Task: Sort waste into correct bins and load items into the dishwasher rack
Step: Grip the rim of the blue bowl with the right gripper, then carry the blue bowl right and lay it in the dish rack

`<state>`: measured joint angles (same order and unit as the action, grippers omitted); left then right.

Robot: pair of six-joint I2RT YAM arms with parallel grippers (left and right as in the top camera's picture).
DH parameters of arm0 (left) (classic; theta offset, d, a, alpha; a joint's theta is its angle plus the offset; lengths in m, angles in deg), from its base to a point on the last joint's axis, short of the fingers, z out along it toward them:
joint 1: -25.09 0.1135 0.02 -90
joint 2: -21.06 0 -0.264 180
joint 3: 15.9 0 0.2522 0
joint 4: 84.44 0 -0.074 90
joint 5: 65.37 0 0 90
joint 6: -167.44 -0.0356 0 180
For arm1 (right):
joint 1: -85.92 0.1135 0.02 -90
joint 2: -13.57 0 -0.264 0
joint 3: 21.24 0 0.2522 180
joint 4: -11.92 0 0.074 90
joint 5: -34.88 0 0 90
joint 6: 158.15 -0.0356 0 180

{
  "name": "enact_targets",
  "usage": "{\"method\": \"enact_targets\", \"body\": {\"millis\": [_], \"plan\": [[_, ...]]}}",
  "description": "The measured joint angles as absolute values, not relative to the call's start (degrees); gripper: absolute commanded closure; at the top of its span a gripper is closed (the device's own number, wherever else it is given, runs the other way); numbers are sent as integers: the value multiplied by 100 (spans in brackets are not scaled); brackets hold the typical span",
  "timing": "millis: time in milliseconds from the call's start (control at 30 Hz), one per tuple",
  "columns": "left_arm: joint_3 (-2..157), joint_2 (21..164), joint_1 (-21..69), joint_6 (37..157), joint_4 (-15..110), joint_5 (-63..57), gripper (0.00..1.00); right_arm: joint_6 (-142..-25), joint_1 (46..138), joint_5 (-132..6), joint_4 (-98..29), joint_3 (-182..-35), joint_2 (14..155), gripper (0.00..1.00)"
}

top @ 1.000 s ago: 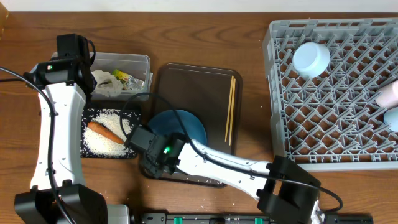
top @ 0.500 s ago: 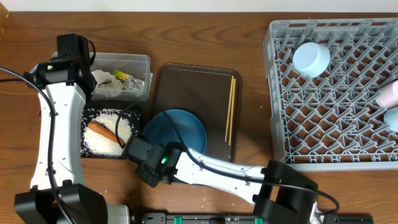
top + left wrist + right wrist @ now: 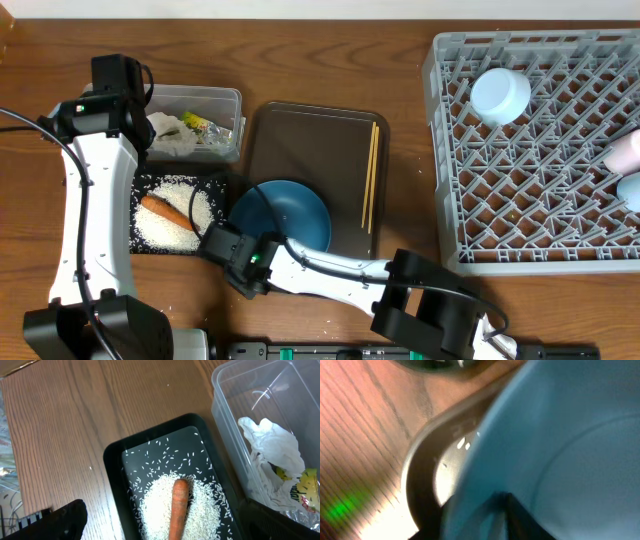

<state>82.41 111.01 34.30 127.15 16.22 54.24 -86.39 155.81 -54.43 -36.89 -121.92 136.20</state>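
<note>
Plate [image 3: 290,212], large, round and blue, lies in the near-left corner of the brown serving tray [image 3: 310,130], its left edge at the tray's rim. It probably lies here because it is the next dish bound for the dishwasher rack [image 3: 540,200], which stands well apart to the right.

The right gripper [image 3: 232,252] meets the plate at that near-left edge, likely because the rim is the only purchase a flat dish offers. In the right wrist view one dark finger [image 3: 492,515] lies on the plate's inner face and the other is outside the rim. The jaws are narrowed about the rim, but a firm clamp cannot be confirmed.

Chopsticks [image 3: 370,175] lie on the tray just right of the plate.

Rice [image 3: 165,235] and a carrot [image 3: 168,212] rest in the black tray [image 3: 112,460], and wrappers [image 3: 170,135] in the clear tub [image 3: 225,95], so the waste appears sorted.

The left gripper [image 3: 170,520] hangs above both bins with its jaws wide apart and holds nothing.
</note>
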Motion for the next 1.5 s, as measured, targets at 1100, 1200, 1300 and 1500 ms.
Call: {"method": "enact_targets", "body": {"millis": [1100,1200,1300,1500], "plan": [[8241,11101,3430,12715,1622,5424,2,-8307,10762,-6873,-6843,-13855,10442,99],[8241,11101,3430,12715,1624,5424,2,-8005,9769,-7889,-7047,-13853,10036,99],[8241,11101,3430,12715,1622,5421,2,-7642,8880,-8796,-7307,-13805,9870,99],[8241,11101,3430,12715,1624,5424,2,-6923,7586,-10319,-7291,-12968,9859,99]]}}
